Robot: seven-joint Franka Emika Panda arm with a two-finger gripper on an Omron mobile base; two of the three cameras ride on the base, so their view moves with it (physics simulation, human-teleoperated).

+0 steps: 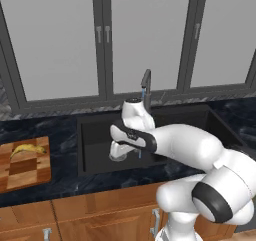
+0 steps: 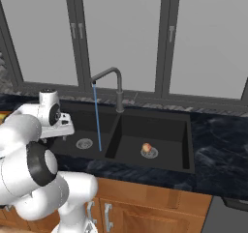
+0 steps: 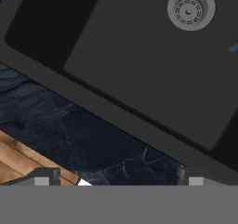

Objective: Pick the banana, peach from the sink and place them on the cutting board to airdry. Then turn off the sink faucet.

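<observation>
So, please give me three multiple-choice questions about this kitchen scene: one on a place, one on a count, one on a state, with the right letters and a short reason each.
1. Where does the banana lie?
A. in the sink
B. on the cutting board
C. on the floor

2. How many fruits are in the sink?
A. one
B. two
C. three

3. What is the state of the faucet?
A. running
B. off
C. broken off

Answers:
1 B, it lies on the checkered wood left of the sink.
2 A, there is one peach, by the right basin's drain.
3 A, a thin blue stream falls from the spout.
</observation>
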